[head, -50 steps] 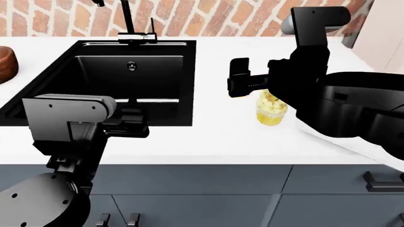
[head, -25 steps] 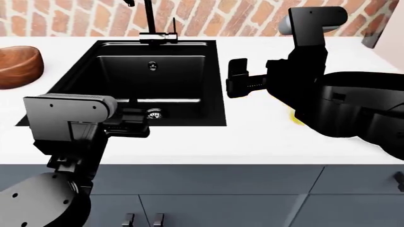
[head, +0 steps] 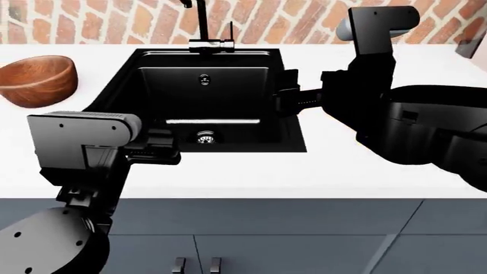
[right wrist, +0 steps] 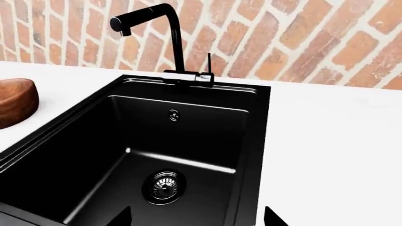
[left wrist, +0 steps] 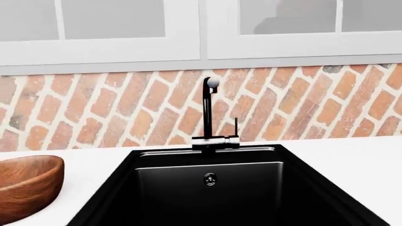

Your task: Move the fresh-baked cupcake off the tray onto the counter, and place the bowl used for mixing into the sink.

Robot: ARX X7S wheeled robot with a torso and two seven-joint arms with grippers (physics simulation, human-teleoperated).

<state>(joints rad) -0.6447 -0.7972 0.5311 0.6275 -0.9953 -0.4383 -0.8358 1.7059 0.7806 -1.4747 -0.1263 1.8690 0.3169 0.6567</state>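
Note:
The reddish-brown wooden bowl (head: 38,80) sits upright on the white counter (head: 327,165), left of the black sink (head: 220,97). It also shows in the left wrist view, bowl (left wrist: 25,188), and in the right wrist view, bowl (right wrist: 16,101). My right gripper (head: 288,97) hovers over the sink's right rim; its fingertips (right wrist: 273,219) stand wide apart with nothing between them, the gripper (right wrist: 197,221) open above the basin. My left gripper (head: 156,147) hangs at the sink's front left; its fingers do not show. The cupcake and the tray are out of view.
A black gooseneck faucet (head: 205,23) stands behind the sink against the red brick wall (head: 304,17). A round metal drain (right wrist: 164,184) lies in the basin floor. Grey-blue cabinets (head: 266,228) with black handles run below the counter edge.
The head view has swung left: sink and bowl have slid rightward in the picture, and the cupcake has gone from sight behind my right arm. Both arms keep their pose.

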